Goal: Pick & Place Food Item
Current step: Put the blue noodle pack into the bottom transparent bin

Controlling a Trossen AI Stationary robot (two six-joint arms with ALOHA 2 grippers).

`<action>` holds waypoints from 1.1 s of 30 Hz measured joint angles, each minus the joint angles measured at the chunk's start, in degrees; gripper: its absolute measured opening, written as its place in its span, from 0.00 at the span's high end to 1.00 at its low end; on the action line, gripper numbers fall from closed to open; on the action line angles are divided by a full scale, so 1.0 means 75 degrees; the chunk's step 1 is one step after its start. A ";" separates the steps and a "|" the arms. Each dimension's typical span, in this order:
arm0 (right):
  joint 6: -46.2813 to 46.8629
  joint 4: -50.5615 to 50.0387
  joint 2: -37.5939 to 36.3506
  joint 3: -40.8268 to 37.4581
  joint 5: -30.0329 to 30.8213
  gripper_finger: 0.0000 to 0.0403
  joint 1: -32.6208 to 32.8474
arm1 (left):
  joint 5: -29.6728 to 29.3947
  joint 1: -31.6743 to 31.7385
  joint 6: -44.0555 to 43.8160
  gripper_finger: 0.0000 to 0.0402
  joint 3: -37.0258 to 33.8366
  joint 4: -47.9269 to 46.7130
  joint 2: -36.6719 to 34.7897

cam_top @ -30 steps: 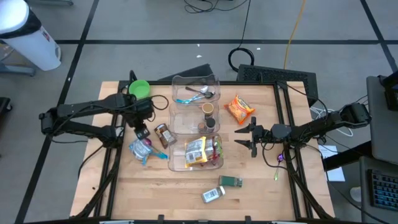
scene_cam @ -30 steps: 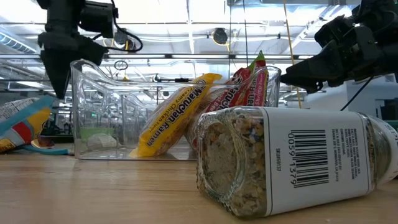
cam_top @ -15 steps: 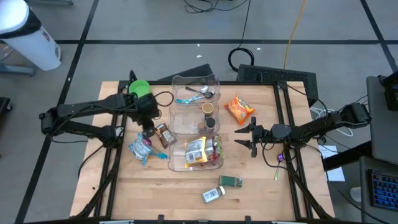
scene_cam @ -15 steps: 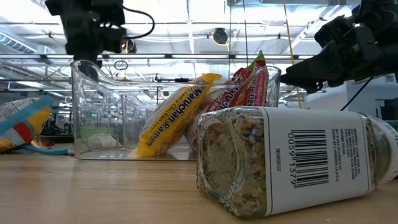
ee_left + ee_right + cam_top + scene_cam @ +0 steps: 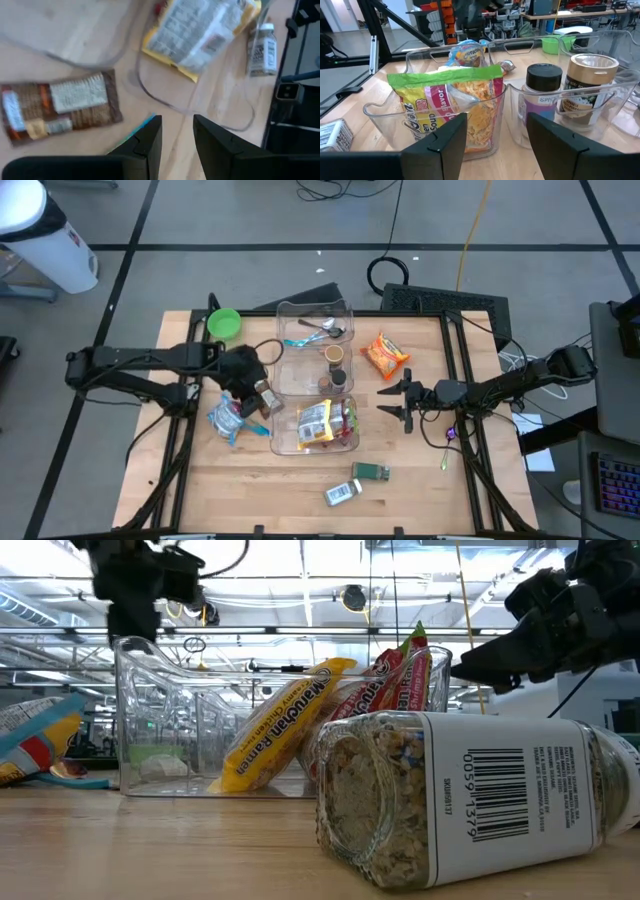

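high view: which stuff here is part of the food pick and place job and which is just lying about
Job:
left tool, open near the brown snack packet
clear bins
ramen packs, in the front bin

Lying about:
green bowl
spice jar
keyboard
right tool, open, waiting right of the bins

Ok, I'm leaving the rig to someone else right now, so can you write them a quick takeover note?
Left gripper: jaws open, empty, above the brown snack pack beside the clear bin.
Right gripper: jaws open, empty, waiting right of the bin.
Done: ramen packs sit in the bin's near compartment, jars in the middle one.
Left: brown pack, blue bag, orange bag and two bottles are on the table.
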 joint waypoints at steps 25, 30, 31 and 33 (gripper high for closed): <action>0.1201 0.0238 0.0000 0.0000 -0.0019 0.51 0.1138 | -0.5383 -0.6839 -0.6739 0.71 0.3366 -0.2574 0.2763; 0.1205 0.0372 0.0003 0.0000 0.0305 0.51 0.2341 | -0.5393 -0.7247 -0.8295 0.71 0.4793 -0.4964 0.4805; 0.1219 0.0424 0.0003 0.0000 0.0571 0.51 0.2605 | -0.5398 -0.7301 -0.8700 0.71 0.5041 -0.5447 0.5176; 0.1269 0.0484 0.0003 0.0000 0.1152 0.51 0.3098 | -0.5401 -0.7395 -0.9669 0.71 0.5439 -0.6168 0.5779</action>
